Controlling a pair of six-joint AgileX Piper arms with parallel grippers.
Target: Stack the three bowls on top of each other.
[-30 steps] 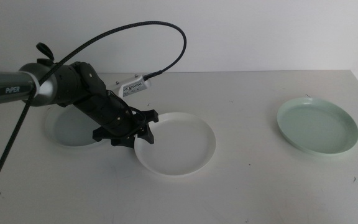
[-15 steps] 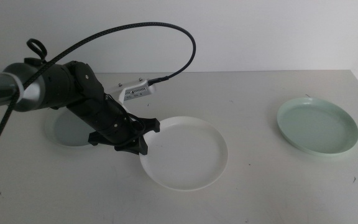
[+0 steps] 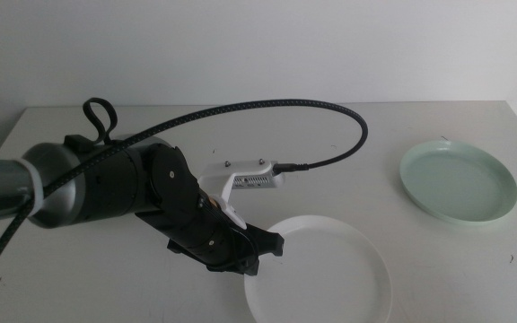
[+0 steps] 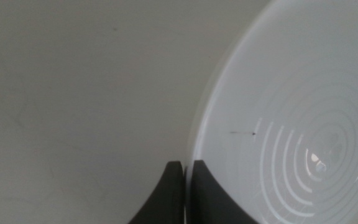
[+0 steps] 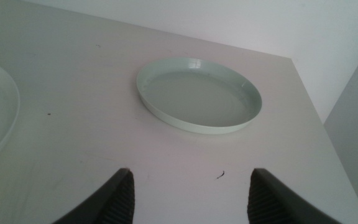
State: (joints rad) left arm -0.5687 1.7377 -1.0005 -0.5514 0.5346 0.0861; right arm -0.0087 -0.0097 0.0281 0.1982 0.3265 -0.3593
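No stack existed that I could see: the white bowl (image 3: 321, 269) sat near the front of the table (image 3: 402, 135), the mint green bowl (image 3: 459, 180) lay well apart at the far right, and the grey-blue bowl was out of sight, perhaps behind my left arm. All the stacking looked left to do. My left gripper (image 3: 260, 248) was clenched on the white bowl's rim, jaws nearly together. My right gripper (image 5: 188, 193) waited spread wide, holding nothing.
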